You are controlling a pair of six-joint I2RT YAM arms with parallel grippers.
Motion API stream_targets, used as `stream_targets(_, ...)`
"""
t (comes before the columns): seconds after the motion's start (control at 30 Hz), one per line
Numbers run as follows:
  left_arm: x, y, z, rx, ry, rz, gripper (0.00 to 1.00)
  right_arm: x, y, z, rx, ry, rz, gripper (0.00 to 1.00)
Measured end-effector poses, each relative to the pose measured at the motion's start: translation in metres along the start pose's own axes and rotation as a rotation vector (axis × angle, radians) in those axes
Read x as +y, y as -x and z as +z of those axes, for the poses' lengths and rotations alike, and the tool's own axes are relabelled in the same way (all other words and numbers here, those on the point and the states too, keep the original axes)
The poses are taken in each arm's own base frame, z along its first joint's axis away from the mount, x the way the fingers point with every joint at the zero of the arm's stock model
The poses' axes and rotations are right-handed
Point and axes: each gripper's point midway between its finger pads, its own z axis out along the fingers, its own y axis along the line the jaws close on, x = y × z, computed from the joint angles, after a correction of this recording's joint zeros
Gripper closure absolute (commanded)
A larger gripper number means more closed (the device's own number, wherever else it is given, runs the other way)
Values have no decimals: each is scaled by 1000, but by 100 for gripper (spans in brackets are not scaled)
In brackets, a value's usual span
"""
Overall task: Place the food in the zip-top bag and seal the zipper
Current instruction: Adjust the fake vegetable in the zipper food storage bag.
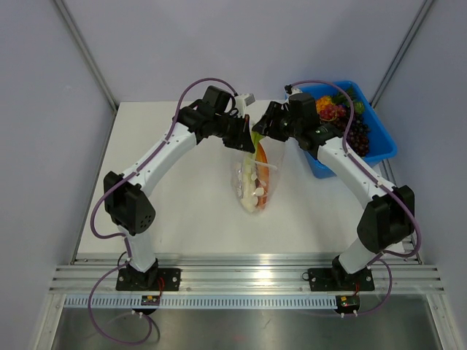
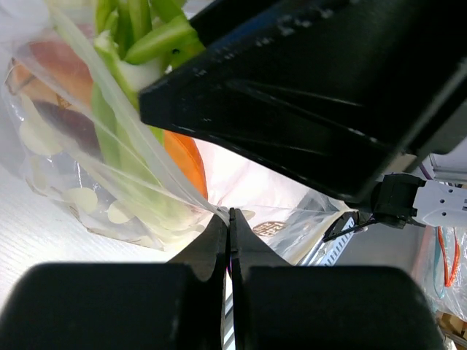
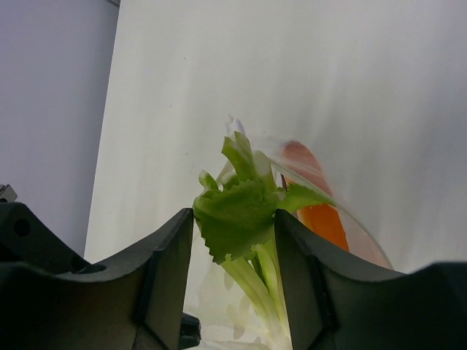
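Observation:
The clear dotted zip-top bag (image 1: 254,182) is held up mid-table with its mouth facing up. The leek (image 1: 255,142) and the orange and dark red piece (image 1: 264,164) are inside it, and the leek's green leaves stick out of the mouth. My left gripper (image 1: 244,136) is shut on the bag's mouth edge (image 2: 219,211), pulling the plastic taut. My right gripper (image 1: 264,131) is closing around the leek's leafy top (image 3: 237,208), with both fingers touching the leaves. The orange piece (image 3: 321,219) sits just beside them inside the bag. The zipper strip is not distinct.
A blue plastic bin (image 1: 321,166) stands at the far right, holding dark grapes (image 1: 357,135) and other produce, close behind my right arm. The two grippers are almost touching above the bag's mouth. Grey walls close in the table on both sides.

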Motion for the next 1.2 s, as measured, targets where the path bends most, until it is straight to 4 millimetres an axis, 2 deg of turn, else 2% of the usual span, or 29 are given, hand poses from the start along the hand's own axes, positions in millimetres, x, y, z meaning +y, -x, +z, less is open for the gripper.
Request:
stream_targets(0.13, 0, 0, 0, 2, -4, 17, 100, 2, 0, 7, 3, 15, 11, 44)
stream_targets(0.2, 0, -1, 0, 3, -6, 24, 100, 3, 0, 10, 2, 23, 14, 50)
stream_targets(0.27, 0, -1, 0, 3, -8, 30, 100, 6, 1, 10, 2, 40, 20, 63)
stream_targets(0.3, 0, -1, 0, 3, -9, 33, 100, 9, 2, 10, -1, 52, 22, 79)
stream_targets(0.4, 0, -1, 0, 4, -11, 41, 100, 15, 5, 10, -10, 79, 28, 100)
stream_targets(0.57, -1, 0, -1, 3, -14, 50, 100, 18, 5, 12, -17, 100, 38, 100)
stream_targets(0.83, -1, -4, -3, 21, -12, 48, 100, 6, -14, 17, 3, 77, 50, 100)
stream_targets(1.03, -4, -6, -4, 33, -26, 48, 100, 8, -43, 18, 40, 72, 36, 100)
stream_targets(1.2, -10, -3, -6, 32, -39, 60, 100, -2, -74, 19, 91, 43, 41, 100)
